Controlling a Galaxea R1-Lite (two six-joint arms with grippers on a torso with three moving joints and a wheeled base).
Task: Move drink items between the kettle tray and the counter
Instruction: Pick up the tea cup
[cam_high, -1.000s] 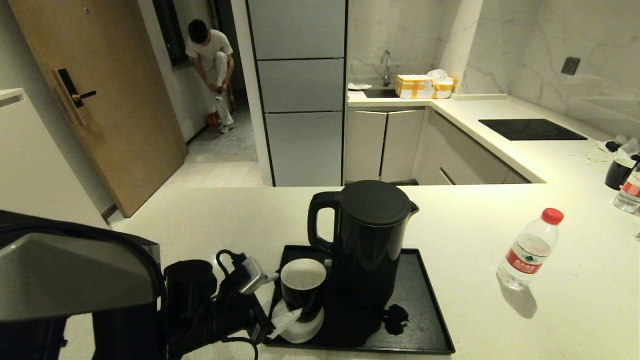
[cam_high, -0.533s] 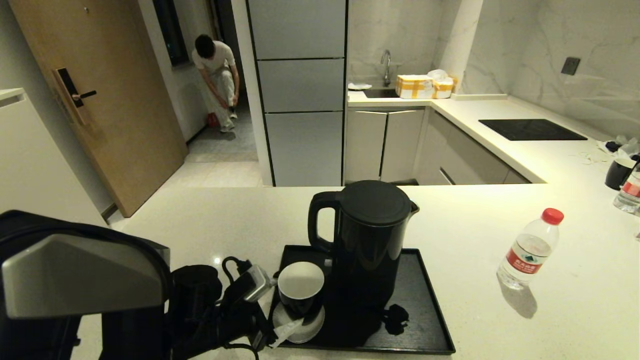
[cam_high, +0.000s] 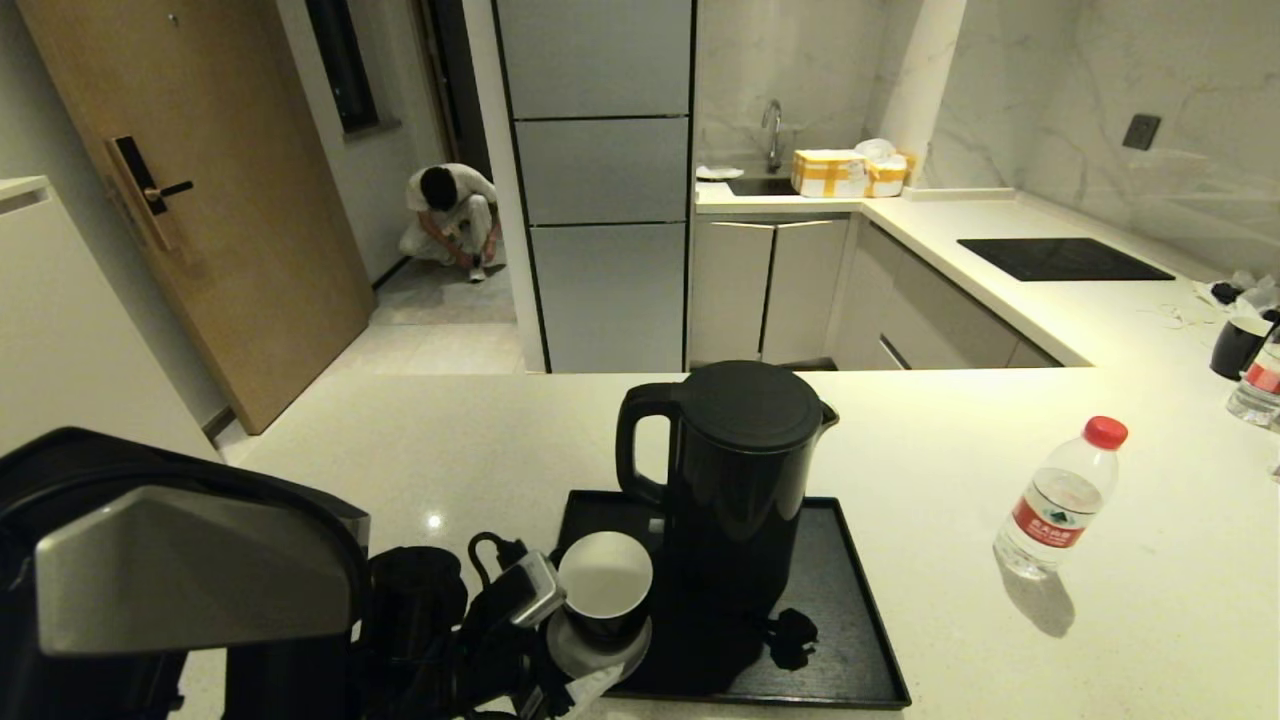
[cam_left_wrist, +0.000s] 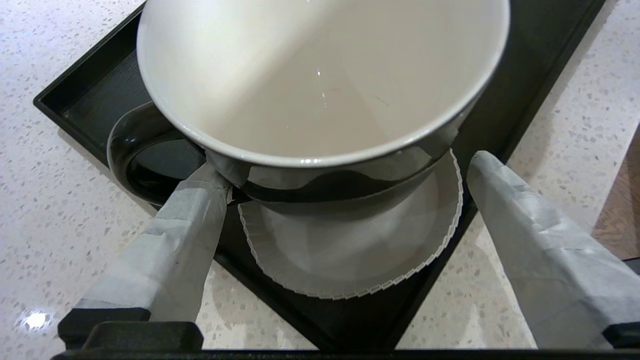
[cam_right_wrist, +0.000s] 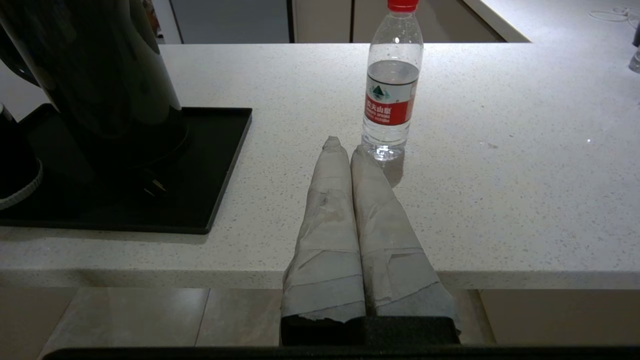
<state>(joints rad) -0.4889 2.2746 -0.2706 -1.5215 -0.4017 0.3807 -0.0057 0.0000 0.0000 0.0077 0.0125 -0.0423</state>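
The black cup (cam_high: 605, 582), white inside (cam_left_wrist: 320, 75), stands upright on a white saucer (cam_left_wrist: 350, 250) in the near left corner of the black kettle tray (cam_high: 850, 640). My left gripper (cam_high: 578, 648) (cam_left_wrist: 348, 167) is open around the cup. One finger (cam_left_wrist: 200, 210) touches it beside the handle, while the other stands clear of it. The red-capped water bottle (cam_high: 1055, 500) (cam_right_wrist: 391, 90) is upright on the cream counter (cam_high: 950, 450), right of the tray. My right gripper (cam_right_wrist: 345, 145) is shut and empty over the counter's front edge, just short of the bottle.
The tall black kettle (cam_high: 745, 480) fills the tray's middle, with its plug (cam_high: 790, 638) lying beside it. A second black cup (cam_high: 1238, 345) and a second bottle (cam_high: 1262, 385) stand at the far right edge. A black cooktop (cam_high: 1060, 258) lies further back.
The cup went from tilted to upright on the saucer. My left arm shifted right and nearer. The right arm stayed still. The person in the doorway crouched down.
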